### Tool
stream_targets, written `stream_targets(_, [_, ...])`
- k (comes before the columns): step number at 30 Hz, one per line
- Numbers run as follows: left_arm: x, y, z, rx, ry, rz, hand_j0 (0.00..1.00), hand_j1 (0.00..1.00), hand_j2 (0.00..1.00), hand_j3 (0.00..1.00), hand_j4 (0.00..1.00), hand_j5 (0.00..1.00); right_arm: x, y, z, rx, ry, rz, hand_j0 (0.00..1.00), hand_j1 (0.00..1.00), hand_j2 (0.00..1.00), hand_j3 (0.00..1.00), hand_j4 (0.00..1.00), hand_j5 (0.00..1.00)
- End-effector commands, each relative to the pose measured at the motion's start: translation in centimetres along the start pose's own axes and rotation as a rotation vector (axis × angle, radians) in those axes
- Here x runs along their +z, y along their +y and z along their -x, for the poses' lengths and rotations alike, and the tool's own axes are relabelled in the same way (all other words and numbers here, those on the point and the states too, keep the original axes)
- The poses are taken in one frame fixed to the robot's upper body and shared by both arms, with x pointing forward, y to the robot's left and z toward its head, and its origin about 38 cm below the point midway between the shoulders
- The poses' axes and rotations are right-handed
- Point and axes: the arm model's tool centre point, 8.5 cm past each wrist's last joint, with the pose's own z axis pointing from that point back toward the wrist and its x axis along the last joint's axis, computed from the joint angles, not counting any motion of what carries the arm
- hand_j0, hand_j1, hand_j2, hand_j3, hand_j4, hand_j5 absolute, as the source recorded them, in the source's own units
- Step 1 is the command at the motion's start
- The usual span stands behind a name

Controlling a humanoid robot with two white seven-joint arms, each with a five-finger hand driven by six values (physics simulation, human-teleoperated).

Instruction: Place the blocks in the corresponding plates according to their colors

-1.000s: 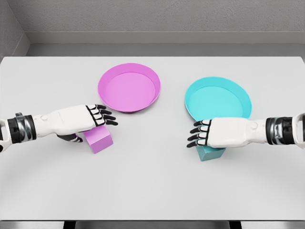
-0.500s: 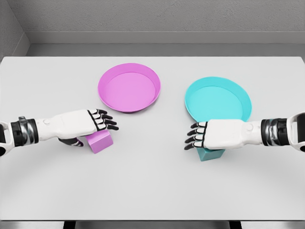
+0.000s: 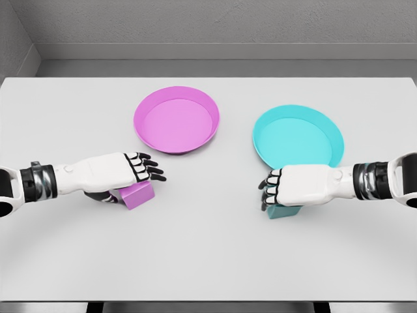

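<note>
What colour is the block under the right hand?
Teal, matching the teal plate behind it; the block shows under the right hand in the head view.

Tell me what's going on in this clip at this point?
A two-armed robot is sorting blocks by color. Its left hand lies over the pink block and its right hand over the teal block, with fingers curling down around it. Both blocks sit on the table. The pink plate and teal plate behind them hold nothing yet.
</note>
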Motion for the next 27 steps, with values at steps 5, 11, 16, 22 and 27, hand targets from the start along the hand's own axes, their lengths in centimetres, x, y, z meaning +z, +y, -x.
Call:
stream_targets(5, [0.0, -0.1, -0.1, 0.005, -0.003, 0.020, 0.74, 0.74, 0.74, 0.74, 0.74, 0.74, -0.6, -0.3, -0.2, -0.003, -0.013, 0.011, 0.59, 0.59, 0.59, 0.59, 0.59, 0.59])
stream_targets(11, [0.0, -0.3, -0.1, 0.009, -0.005, 0.040, 0.58, 0.58, 0.58, 0.58, 0.58, 0.58, -0.5, -0.8, 0.1, 0.000, -0.007, 0.026, 0.59, 0.59, 0.59, 0.59, 0.59, 0.59])
stream_targets(16, [0.0, 0.2, 0.1, 0.006, -0.003, 0.031, 0.58, 0.58, 0.58, 0.58, 0.58, 0.58, -0.3, -1.7, 0.4, 0.014, -0.001, 0.044, 0.59, 0.59, 0.59, 0.59, 0.59, 0.59])
stream_targets(22, [0.1, 1.1, 0.4, -0.009, 0.002, 0.019, 0.59, 0.59, 0.59, 0.59, 0.59, 0.59, 0.3, -2.9, 1.1, 0.036, 0.016, 0.063, 0.59, 0.59, 0.59, 0.59, 0.59, 0.59])
stream_targets(27, [0.2, 2.1, 0.9, -0.021, 0.008, 0.003, 0.60, 0.60, 0.60, 0.60, 0.60, 0.60, 0.5, -3.5, 1.5, 0.051, 0.029, 0.072, 0.59, 0.59, 0.59, 0.59, 0.59, 0.59])
